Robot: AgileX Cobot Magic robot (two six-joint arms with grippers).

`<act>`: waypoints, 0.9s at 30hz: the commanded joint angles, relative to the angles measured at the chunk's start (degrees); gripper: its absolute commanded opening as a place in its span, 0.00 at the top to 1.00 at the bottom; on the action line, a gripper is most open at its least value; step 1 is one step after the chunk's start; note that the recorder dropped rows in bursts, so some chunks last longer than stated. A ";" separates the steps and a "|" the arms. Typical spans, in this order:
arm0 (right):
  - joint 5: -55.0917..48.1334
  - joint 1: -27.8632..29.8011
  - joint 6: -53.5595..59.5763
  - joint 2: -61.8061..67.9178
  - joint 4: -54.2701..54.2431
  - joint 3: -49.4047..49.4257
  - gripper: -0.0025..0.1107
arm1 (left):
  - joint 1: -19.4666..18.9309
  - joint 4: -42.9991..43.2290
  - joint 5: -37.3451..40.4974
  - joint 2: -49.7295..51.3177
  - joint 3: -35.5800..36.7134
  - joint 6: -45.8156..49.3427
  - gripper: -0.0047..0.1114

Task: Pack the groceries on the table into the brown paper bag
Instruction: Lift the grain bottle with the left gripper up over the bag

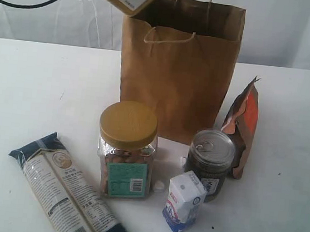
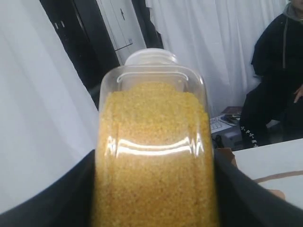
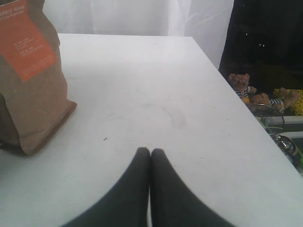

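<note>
Kraft-brown paper bag (image 1: pixel 176 79) upright on white bench (image 1: pixel 30 79), mouth open. Left jaws clamped on small white-capped yellow bottle (image 2: pixel 154 156), held tilted in air just above bag's left top corner. In front of bag: yellow-lidded jar (image 1: pixel 126 146), metal-lidded jar (image 1: pixel 210 161), blue-white carton (image 1: pixel 184 202), noodle pack (image 1: pixel 67 195). Orange-brown pouch (image 1: pixel 242 129) just right of bag. Right jaws pressed together, low over bench, near pouch.
</note>
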State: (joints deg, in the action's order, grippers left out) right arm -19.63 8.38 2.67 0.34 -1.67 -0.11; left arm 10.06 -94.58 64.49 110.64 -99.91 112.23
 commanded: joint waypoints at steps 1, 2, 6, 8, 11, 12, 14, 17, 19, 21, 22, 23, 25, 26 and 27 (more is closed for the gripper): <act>0.43 0.08 0.03 -0.34 -0.16 0.11 0.98 | 0.10 -5.36 5.48 -0.93 -0.83 8.64 0.96; 0.43 0.08 0.03 -0.34 -0.16 0.11 0.98 | -0.30 -5.36 5.48 -0.93 -0.83 8.64 0.96; 0.43 0.08 0.03 -0.34 -0.16 0.11 0.98 | -2.07 -5.36 5.48 -0.93 -0.83 8.64 0.96; 0.43 0.08 0.03 -0.34 -0.16 0.11 0.98 | -3.17 -5.36 5.48 -1.04 -0.83 8.64 0.96; 0.43 0.08 0.03 -0.34 -0.16 0.11 0.98 | -4.52 -5.36 5.48 -1.04 -0.83 8.37 0.96; 0.43 0.08 0.03 -0.34 -0.16 0.11 0.98 | -4.91 -5.36 5.48 -1.04 -0.83 8.37 0.96; 0.43 0.08 0.03 -0.34 -0.16 0.11 0.98 | -6.00 -5.36 5.48 -1.04 -0.83 8.26 0.96; 0.43 0.08 0.03 -0.34 -0.16 0.11 0.98 | -7.18 -5.36 5.48 -0.31 -0.83 3.95 0.96; 0.43 0.08 0.03 -0.34 -0.16 0.11 0.98 | -7.72 -5.36 5.48 -0.08 -0.83 -0.69 0.96; 0.43 0.08 0.03 -0.34 -0.16 0.11 0.98 | -8.25 -5.36 2.19 -0.01 -0.83 -4.74 0.96; 0.43 0.08 0.03 -0.34 -0.16 0.11 0.98 | -8.25 -5.36 -0.44 -0.01 -0.83 -7.98 0.96; 0.43 0.08 0.03 -0.34 -0.16 0.11 0.98 | -8.25 -5.36 -1.39 -0.01 -0.83 -9.45 0.96; 0.43 0.08 0.03 -0.34 -0.16 0.11 0.98 | -8.25 -5.36 -1.90 -0.01 -0.83 -10.72 0.96; 0.43 0.08 0.03 -0.34 -0.16 0.11 0.98 | -8.25 -5.36 -1.90 -0.01 -0.83 -11.10 0.96; 0.43 0.08 0.03 -0.34 -0.16 0.11 0.98 | -8.25 -5.36 -1.78 -0.01 -0.83 -11.38 0.96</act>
State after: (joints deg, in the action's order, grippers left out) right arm -19.63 8.38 2.67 0.34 -1.67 -0.11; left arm 1.95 -94.47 61.22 111.73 -99.91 102.23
